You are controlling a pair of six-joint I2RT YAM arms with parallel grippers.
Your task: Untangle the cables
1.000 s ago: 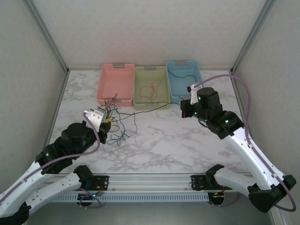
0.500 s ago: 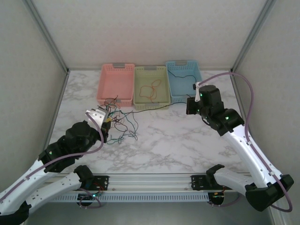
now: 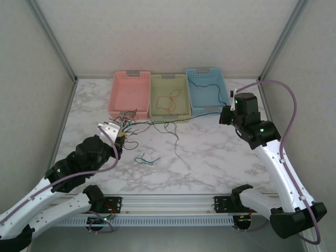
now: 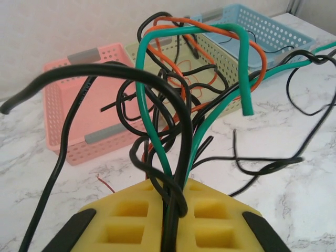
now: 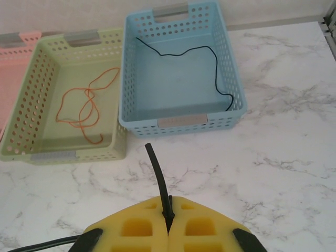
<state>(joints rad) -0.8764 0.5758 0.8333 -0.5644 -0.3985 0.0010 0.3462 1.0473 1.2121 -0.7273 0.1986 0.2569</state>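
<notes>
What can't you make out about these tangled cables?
Left wrist view: how many thin red, green and black wires the left end effector pinches; yellow pads hide them.
Right wrist view: where the thin black wire in the right end effector leads; bottom edge cuts it off.
Top view: strands in the loose green wire scrap; too small.

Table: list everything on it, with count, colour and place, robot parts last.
Baskets: three, side by side at the far edge: pink basket, green basket, blue basket.
Looped cable: one, orange, in the green basket.
Wavy cable: one, black, in the blue basket.
Tangle: one bunch, black, green and orange, near the pink basket.
Taut cable: one, black, from the tangle to the right hand.
Loose cable: one, green, on the table in front of the tangle.
Left hand: shut on the tangle.
Right hand: shut on the taut cable.
</notes>
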